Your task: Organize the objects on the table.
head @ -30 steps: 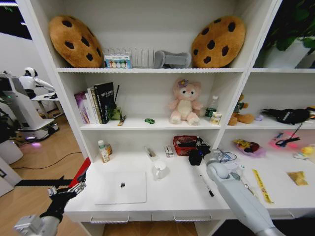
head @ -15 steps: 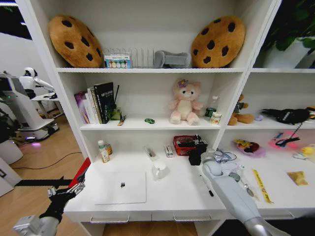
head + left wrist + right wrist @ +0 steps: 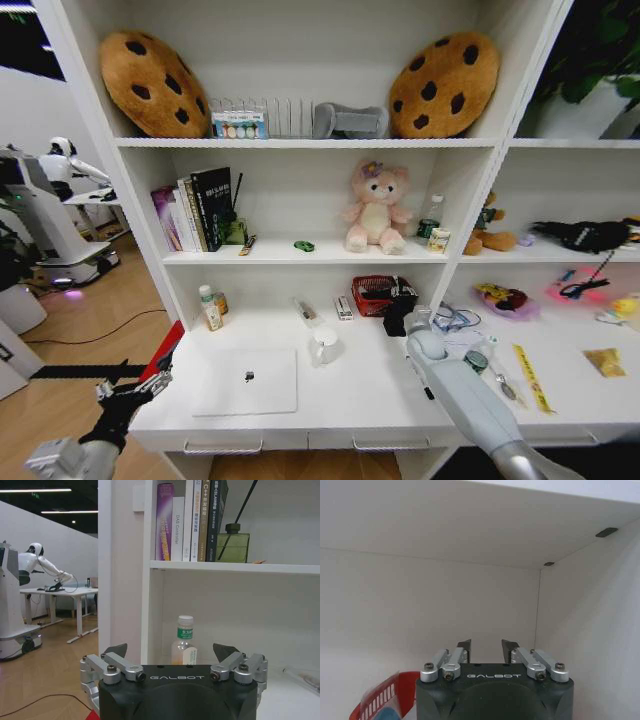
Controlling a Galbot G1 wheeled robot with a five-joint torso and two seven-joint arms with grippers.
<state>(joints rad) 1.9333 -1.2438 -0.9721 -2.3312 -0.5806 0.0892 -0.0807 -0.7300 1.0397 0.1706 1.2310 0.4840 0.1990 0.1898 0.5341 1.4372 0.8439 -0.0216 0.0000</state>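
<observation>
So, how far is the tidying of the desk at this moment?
Little looks done. The closed silver laptop, the white mug and the black-and-white marker lie loose on the long white desk. In hand: nothing; the right gripper reaches beside the red mesh basket, jaws parted and empty. The left gripper hangs open off the desk's left end. Nearly all sorting is left.
</observation>
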